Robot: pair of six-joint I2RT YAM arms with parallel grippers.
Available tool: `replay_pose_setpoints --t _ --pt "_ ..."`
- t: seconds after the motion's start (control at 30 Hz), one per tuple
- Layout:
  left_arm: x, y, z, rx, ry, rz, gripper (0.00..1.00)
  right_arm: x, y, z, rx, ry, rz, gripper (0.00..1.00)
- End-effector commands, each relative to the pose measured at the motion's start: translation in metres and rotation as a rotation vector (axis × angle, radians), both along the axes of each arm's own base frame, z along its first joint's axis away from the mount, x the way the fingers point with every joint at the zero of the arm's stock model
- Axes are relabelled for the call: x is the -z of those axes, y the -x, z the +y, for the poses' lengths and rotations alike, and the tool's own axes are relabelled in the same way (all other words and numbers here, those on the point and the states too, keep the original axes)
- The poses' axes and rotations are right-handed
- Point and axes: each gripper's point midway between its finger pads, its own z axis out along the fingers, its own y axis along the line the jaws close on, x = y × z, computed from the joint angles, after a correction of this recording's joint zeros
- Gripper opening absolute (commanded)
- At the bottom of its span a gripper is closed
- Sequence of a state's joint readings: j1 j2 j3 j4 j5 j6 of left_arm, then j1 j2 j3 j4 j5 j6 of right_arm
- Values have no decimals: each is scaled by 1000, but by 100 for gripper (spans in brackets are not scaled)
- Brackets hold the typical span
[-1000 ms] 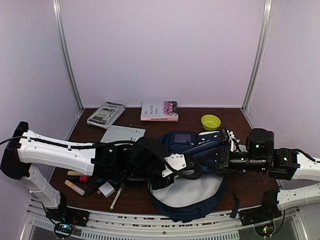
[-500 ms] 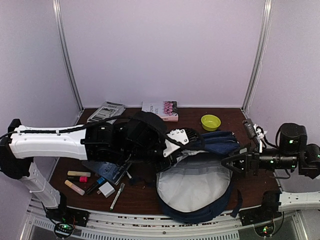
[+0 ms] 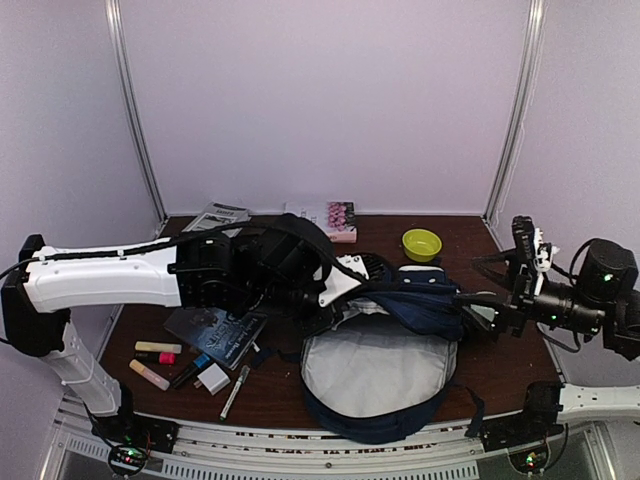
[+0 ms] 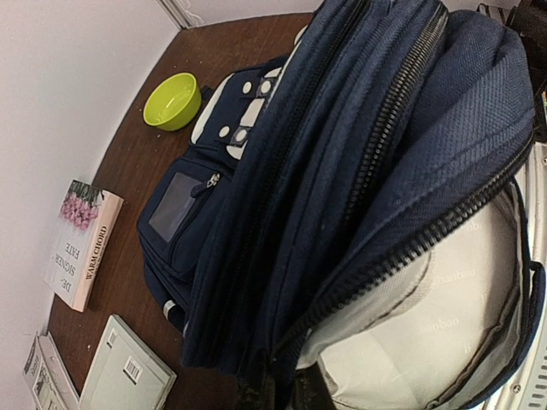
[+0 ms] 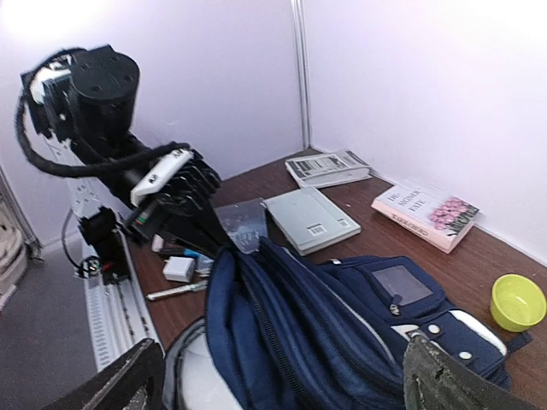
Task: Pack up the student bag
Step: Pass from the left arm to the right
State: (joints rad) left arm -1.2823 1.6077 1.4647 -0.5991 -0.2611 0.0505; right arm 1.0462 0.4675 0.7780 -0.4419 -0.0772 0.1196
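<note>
Navy-blue fabric of the student bag point(image 3: 425, 300) fills the middle of the brown table point(image 3: 270, 400). The bag lies on its back with the main compartment unzipped and the pale grey lining turned upward, and its front pocket panel and white dotted patch lie on the far side of the opening. Left gripper point(image 3: 350, 292) sits at the bag's upper left edge, jaws closed together on the zippered rim and holding that rim raised above the lining. Right gripper point(image 5: 282, 346) sits just off the bag's right side, jaws spread wide with nothing between them, clear of the fabric. Beyond the bag, toward the back wall, are a yellow-green bowl point(image 3: 421, 243) at its far right and a book with pink flowers on the cover point(image 3: 335, 220) at its far left, with a grey printed booklet point(image 3: 215, 217) farther left. Beside the bag's left flank, near the left arm, are a flat grey box point(image 5: 312, 220) and a dark booklet in clear wrap point(image 3: 215, 332). Nearer than these, left of the bag's open mouth, are a cluster of markers point(image 3: 150, 375), a small white block point(image 3: 212, 378) and a pen point(image 3: 236, 390), all apart from the bag
</note>
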Motion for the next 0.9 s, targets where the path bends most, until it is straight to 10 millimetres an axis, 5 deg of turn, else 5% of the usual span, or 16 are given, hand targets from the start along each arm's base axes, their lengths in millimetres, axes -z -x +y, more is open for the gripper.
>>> replay_pose_setpoints --t 0.0,0.2,0.37,0.47,0.67,0.8,0.87 --pt "-28 -6 -9 -15 100 -10 0 18 -22 10 67 205 -116 98" --pt "-25 -11 -7 -47 93 -14 0 37 -1 49 -103 287 -144 96" --pt "-23 -10 -5 -48 97 -2 0 53 -17 58 -30 356 -155 85" --pt "-22 -10 -4 -49 97 1 0 61 -28 60 18 392 -164 68" --pt "-22 -11 4 -67 101 4 0 62 -33 68 27 392 -189 18" --pt "-15 -16 17 -104 81 -1 0 61 -33 78 15 354 -181 5" --pt "-9 -18 30 -145 51 -5 17 57 -41 80 68 305 -169 0"
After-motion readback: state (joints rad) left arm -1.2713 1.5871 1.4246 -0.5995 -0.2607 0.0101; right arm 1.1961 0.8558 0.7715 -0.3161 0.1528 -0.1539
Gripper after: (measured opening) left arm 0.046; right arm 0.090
